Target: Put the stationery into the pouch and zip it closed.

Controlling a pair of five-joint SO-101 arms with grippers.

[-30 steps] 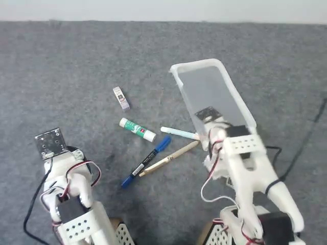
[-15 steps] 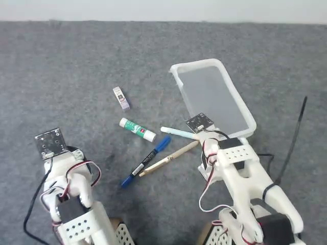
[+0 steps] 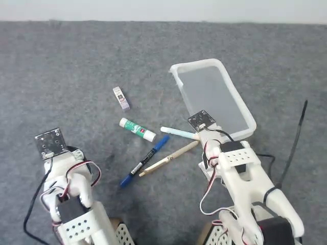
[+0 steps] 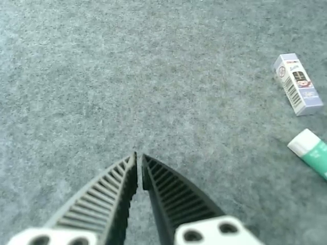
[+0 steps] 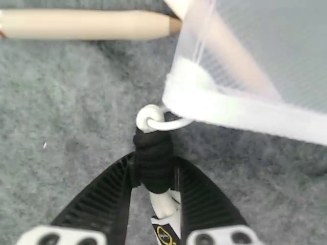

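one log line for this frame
right gripper shut on zipper pull | left gripper shut, empty, above mat | glue stick, small box, pencil, blue pen, pale pen on mat beside pouch

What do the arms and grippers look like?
Left arm and right arm: white plastic shells with hole grids, red, black and white wires at the joints, a dark square board on each wrist. Left gripper and right gripper: black ribbed tapered fingers.

The translucent white pouch [image 3: 212,94] lies flat on the right arm's side, with its black zip pull [image 5: 153,155] at the near corner. The stationery lies out beside it: a small box [image 3: 121,98], a green-and-white glue stick [image 3: 137,129], a pale blue pen [image 3: 179,133] reaching the pouch's edge, and a blue marker [image 3: 145,161] and wooden pencil [image 3: 168,158] slanted side by side.
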